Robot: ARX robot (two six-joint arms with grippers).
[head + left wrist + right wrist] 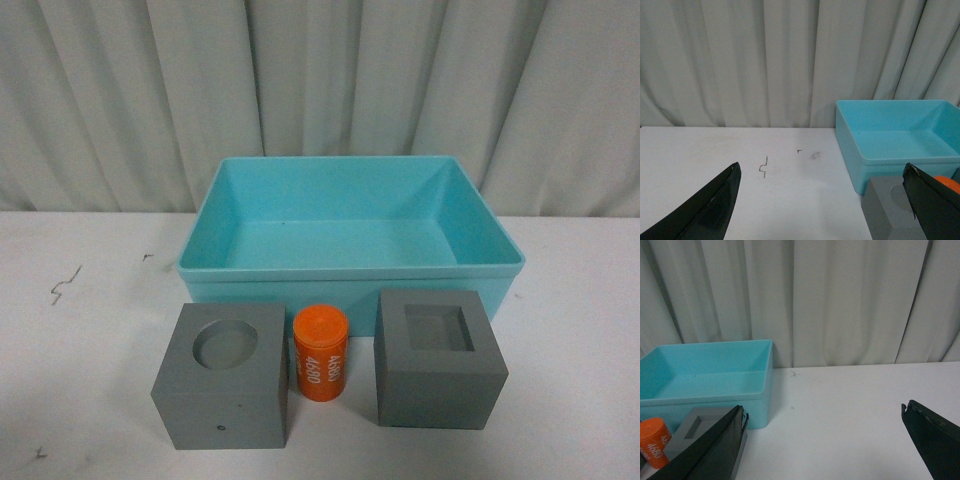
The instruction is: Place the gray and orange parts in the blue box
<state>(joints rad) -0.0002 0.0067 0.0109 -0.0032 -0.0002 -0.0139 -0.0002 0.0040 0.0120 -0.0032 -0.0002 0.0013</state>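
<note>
Three parts on surface (80,400) just before blue box (350,272): round-recess cube (222,395), orange cylinder (321,360), square-recess cube (440,385); left, right jaws released

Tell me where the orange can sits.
Front view: the orange cylinder stands between the round-recess gray cube on its left and the square-recess gray cube, just before the blue box.

Tight around orange cylinder (321,356): round-recess cube (222,385) nearly touching, slim gap to square-recess cube (438,375). Just behind, blue box (350,272), top open. Wide bare table (90,340) on both flanks.
</note>
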